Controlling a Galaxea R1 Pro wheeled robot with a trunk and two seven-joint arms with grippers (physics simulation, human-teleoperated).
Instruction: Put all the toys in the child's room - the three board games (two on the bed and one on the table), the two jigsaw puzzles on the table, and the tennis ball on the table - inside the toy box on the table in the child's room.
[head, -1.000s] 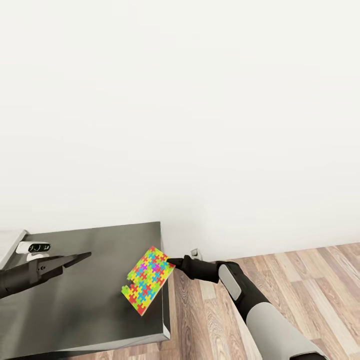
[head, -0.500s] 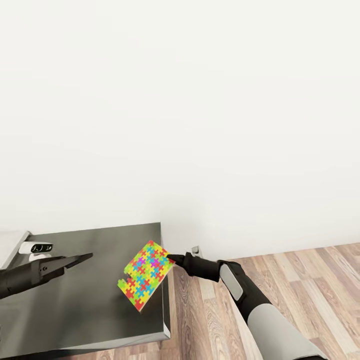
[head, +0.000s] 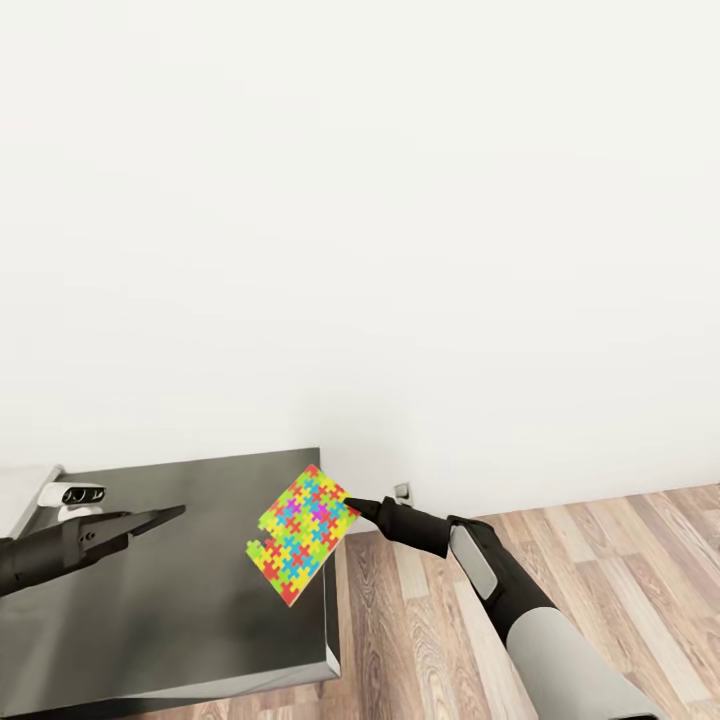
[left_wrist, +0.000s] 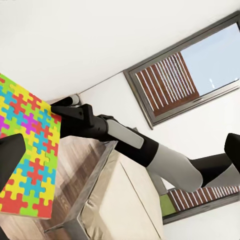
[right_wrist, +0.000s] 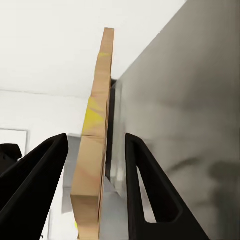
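A white wall (head: 400, 200) is standing behind everything, and a wood-plank floor (head: 600, 560) is lying below the right arm. The dark-grey tabletop (head: 170, 590) is stretching beneath the left pincer. The jigsaw puzzle (head: 303, 533) is hanging tilted above the tabletop's right edge, with the right pincer (head: 350, 503) clamping its upper right corner. In the right wrist view the puzzle's edge (right_wrist: 95, 150) is sitting between the two dark fingers (right_wrist: 145, 190). The left pincer (head: 165, 515) is hovering over the tabletop, well apart from the puzzle, its fingers standing apart in the left wrist view.
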